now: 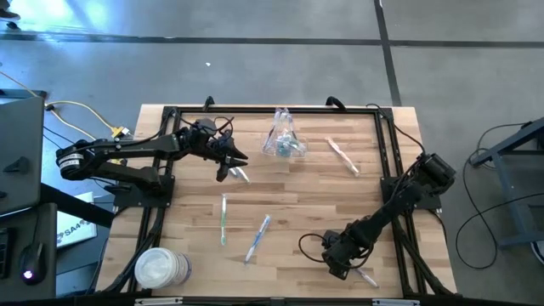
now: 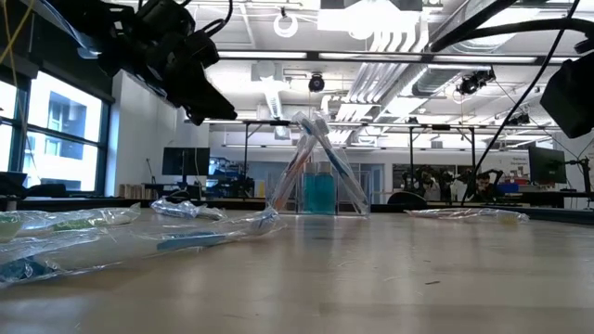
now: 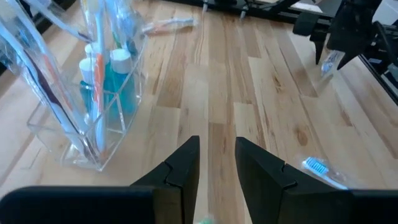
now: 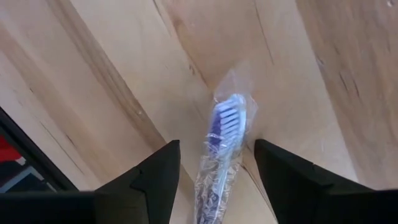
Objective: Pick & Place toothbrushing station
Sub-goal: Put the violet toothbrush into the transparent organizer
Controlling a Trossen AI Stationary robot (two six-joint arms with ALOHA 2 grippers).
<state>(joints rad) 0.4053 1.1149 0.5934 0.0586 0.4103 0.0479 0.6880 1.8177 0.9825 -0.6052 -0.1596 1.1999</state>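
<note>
I see the right gripper (image 4: 214, 168) open around a purple-bristled toothbrush in a clear wrapper (image 4: 221, 146), well apart from the clear plastic cup holding brushes and white-capped tubes (image 1: 283, 140). The left gripper (image 3: 216, 165), slightly open and empty, is near this cup.

Pale wood planks with darker grain streaks on the table (image 1: 297, 195). Clear plastic cup (image 3: 93, 118) with white-capped teal tubes (image 3: 124, 81) inside. Blue-and-white bristles on the wrapped toothbrush (image 4: 225, 134) in a clear sleeve. Green toothbrush (image 1: 223, 217), blue toothbrush (image 1: 257, 236), pinkish toothbrush (image 1: 342, 155). White stack of discs (image 1: 160, 269). Dark fingers on the right gripper (image 4: 214, 165).
</note>
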